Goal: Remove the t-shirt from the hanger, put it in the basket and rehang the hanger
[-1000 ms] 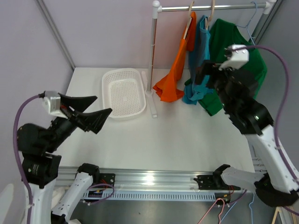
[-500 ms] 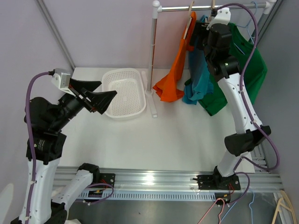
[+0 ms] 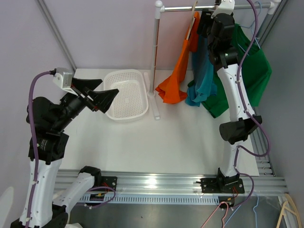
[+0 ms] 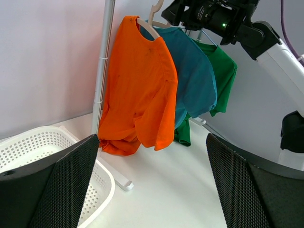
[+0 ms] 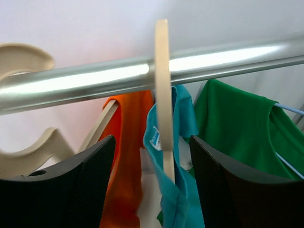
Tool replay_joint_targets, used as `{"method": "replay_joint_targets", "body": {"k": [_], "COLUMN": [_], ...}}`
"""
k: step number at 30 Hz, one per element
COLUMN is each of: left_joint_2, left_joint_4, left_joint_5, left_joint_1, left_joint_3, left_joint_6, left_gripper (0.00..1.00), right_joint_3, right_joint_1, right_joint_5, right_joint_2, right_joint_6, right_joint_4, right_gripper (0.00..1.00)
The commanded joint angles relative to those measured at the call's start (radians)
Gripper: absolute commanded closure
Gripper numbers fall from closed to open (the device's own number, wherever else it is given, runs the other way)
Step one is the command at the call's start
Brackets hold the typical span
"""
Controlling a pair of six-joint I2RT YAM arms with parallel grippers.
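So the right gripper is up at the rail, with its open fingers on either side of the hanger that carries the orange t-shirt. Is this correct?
Not quite. The right wrist view shows the right gripper at the rail, with open fingers on either side of the hanger that carries the teal t-shirt. The orange t-shirt hangs beside it.

A shiny metal rail (image 5: 95, 80) crosses the view, rising slightly to the right. A cream hanger hook (image 5: 162, 95) sits over it, seen edge-on, between the spread fingers of the right pincer (image 5: 152, 142), with a gap on each side. Below the hook hangs the teal t-shirt (image 5: 176, 199). An orange shirt (image 5: 126, 156) hangs to its left on another cream hanger (image 5: 42, 149), and a green shirt (image 5: 237, 128) to its right on a wire hanger (image 5: 287, 109).
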Motion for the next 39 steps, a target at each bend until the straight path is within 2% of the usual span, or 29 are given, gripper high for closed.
{"method": "replay_joint_targets", "body": {"k": [1, 6, 9, 10, 13, 15, 16, 17, 25, 28, 33, 35, 36, 39], "left_joint_2": [-0.017, -0.016, -0.014, -0.014, -0.013, -0.011, -0.011, -0.012, -0.008, -0.009, 0.012, 0.035, 0.046, 0.09], "left_joint_4": [0.043, 0.051, 0.051, 0.051, 0.055, 0.055, 0.055, 0.055, 0.068, 0.042, 0.025, -0.003, -0.02, -0.073], "left_joint_5": [-0.02, -0.026, -0.033, -0.033, -0.037, -0.039, -0.039, -0.039, -0.029, -0.097, -0.135, -0.18, -0.257, -0.371], "left_joint_1": [-0.008, -0.008, -0.008, -0.008, -0.008, -0.008, -0.008, -0.008, -0.014, -0.052, -0.069, -0.113, -0.136, -0.238], "left_joint_3": [-0.011, -0.01, -0.014, -0.017, -0.027, -0.025, -0.025, -0.037, -0.039, -0.019, 0.006, 0.032, 0.044, 0.108], "left_joint_6": [0.022, 0.024, 0.027, 0.028, 0.032, 0.033, 0.033, 0.033, 0.033, 0.077, 0.09, 0.105, 0.137, 0.188], "left_gripper": [0.0, 0.01, 0.0, 0.01, 0.0, 0.01, 0.01, 0.01, 0.0, 0.01, 0.01, 0.0, 0.01, 0.0], "right_joint_3": [0.071, 0.071, 0.095, 0.103, 0.098, 0.1, 0.1, 0.098, 0.1, 0.088, -0.031, -0.085, -0.134, -0.146], "right_joint_1": [-0.024, -0.045, -0.059, -0.062, -0.071, -0.073, -0.074, -0.074, -0.067, -0.06, -0.021, 0.001, 0.006, 0.013], "right_joint_5": [-0.01, -0.017, -0.021, -0.03, -0.044, -0.047, -0.049, -0.049, -0.078, -0.089, -0.052, -0.014, 0.003, 0.078], "right_joint_2": [0.04, 0.066, 0.091, 0.098, 0.105, 0.109, 0.109, 0.108, 0.024, -0.035, -0.145, -0.208, -0.223, -0.254], "right_joint_6": [-0.022, -0.035, -0.036, -0.031, -0.034, -0.043, -0.045, -0.048, -0.089, -0.104, -0.154, -0.175, -0.178, -0.134], "right_joint_4": [0.036, 0.084, 0.092, 0.087, 0.107, 0.119, 0.13, 0.136, 0.191, 0.205, 0.246, 0.28, 0.294, 0.238], "right_gripper": [0.33, 0.35, 0.46, 0.54, 0.6, 0.73, 0.92, 1.0, 1.0, 1.0, 1.0, 1.0, 1.0, 1.0]}}
